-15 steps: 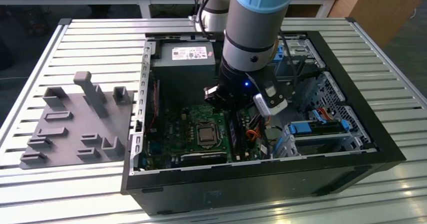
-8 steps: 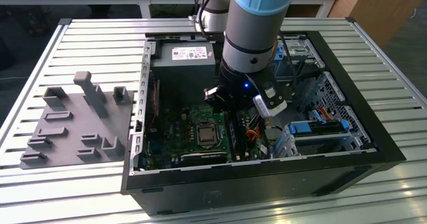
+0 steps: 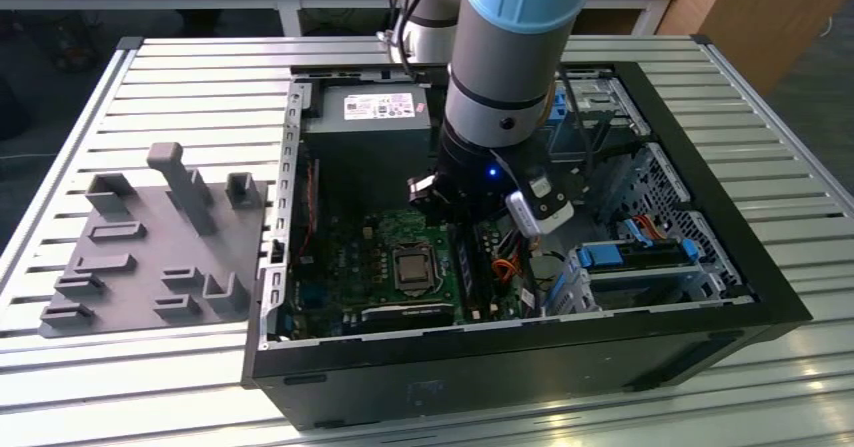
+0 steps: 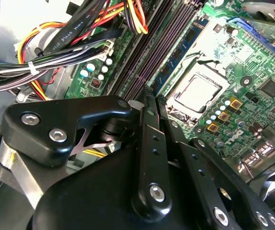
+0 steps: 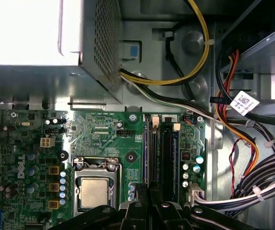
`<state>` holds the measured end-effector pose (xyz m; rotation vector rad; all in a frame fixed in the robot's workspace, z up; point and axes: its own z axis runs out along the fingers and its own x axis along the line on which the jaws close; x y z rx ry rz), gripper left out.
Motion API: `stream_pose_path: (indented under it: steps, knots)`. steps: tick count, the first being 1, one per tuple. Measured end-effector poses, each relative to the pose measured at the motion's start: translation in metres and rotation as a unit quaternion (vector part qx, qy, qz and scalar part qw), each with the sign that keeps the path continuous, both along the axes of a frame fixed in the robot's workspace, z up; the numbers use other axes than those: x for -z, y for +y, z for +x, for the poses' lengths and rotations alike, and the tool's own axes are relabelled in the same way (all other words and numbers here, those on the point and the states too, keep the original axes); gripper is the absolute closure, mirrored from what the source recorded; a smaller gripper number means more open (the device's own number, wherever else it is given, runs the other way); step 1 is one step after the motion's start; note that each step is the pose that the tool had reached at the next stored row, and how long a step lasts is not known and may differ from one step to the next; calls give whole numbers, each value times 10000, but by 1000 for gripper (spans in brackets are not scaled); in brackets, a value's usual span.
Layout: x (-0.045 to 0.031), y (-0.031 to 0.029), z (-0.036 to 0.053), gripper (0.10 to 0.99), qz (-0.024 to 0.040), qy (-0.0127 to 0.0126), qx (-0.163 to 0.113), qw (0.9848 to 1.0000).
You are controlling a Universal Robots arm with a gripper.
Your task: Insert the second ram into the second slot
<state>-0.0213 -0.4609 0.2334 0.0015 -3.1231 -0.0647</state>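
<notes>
The pincer sits low in the computer case, jaws pinched nearly shut over the memory slots beside the processor. Seating looks underway; it calls for a straight, even press.

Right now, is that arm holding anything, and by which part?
It cannot be told: the gripper sits right over the memory slots, and its own body hides what lies under it.

Slatted metal table, open black computer case on it, grey holder plate just beside
</notes>
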Motion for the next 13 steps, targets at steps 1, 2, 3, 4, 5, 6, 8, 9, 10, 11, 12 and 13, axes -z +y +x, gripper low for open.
stream_pose_path:
  steps: [1, 2, 3, 4, 5, 6, 8, 9, 10, 11, 12, 13]
  knots:
    - [7, -1, 0, 953, 0, 3, 0, 10000]
    - [18, -1, 1, 953, 0, 7, -1, 10000]
    - [31, -1, 1, 953, -1, 10, 0, 10000]
    - [42, -1, 2, 953, 0, 12, 0, 10000]
    - [48, -5, 4, 953, -1, 14, -1, 10000]
    - [52, -12, 5, 953, -2, 15, -1, 10000]
    - [61, -17, 14, 953, 0, 16, 0, 10000]
    - [63, -18, 21, 953, 0, 19, 0, 10000]
    - [63, -19, 29, 953, -1, 21, 0, 10000]
    - [64, -21, 33, 953, -1, 23, 0, 10000]
    - [66, -23, 35, 953, -1, 24, 0, 10000]
    - [67, -24, 36, 953, -1, 24, 0, 10000]
